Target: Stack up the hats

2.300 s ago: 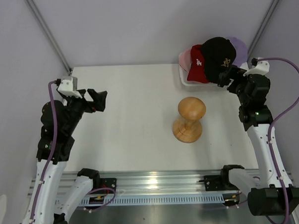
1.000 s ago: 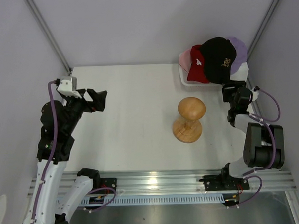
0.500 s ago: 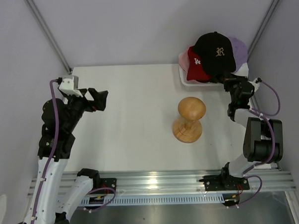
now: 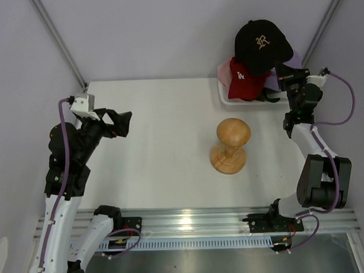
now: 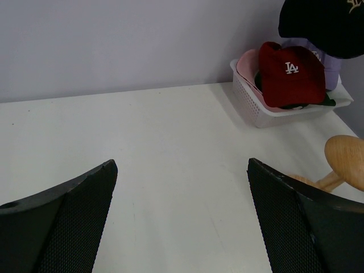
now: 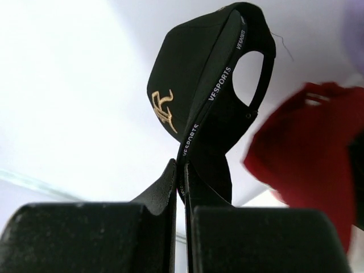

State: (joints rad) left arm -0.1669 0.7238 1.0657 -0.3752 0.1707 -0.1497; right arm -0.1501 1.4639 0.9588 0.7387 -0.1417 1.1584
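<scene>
My right gripper (image 4: 283,77) is shut on the rim of the black hat with the gold logo (image 4: 261,43), which hangs lifted above the basket. In the right wrist view the black hat (image 6: 196,91) sticks up from between the pinched fingers (image 6: 165,187). The red hat with the white logo (image 4: 241,79) lies in the white mesh basket (image 4: 224,96); the pink hat (image 5: 248,61) and lavender hat (image 4: 292,60) peek out behind it. My left gripper (image 4: 122,122) hovers open over the table's left side with nothing between its fingers (image 5: 85,193).
A round wooden mushroom-shaped stand (image 4: 232,144) rises from the table right of centre, in front of the basket. The basket sits in the back right corner against the wall. Metal frame posts run up at both back corners.
The right gripper closed on the black hat's rim and raised it up off the pile in the basket. The left arm has stayed where it was.
</scene>
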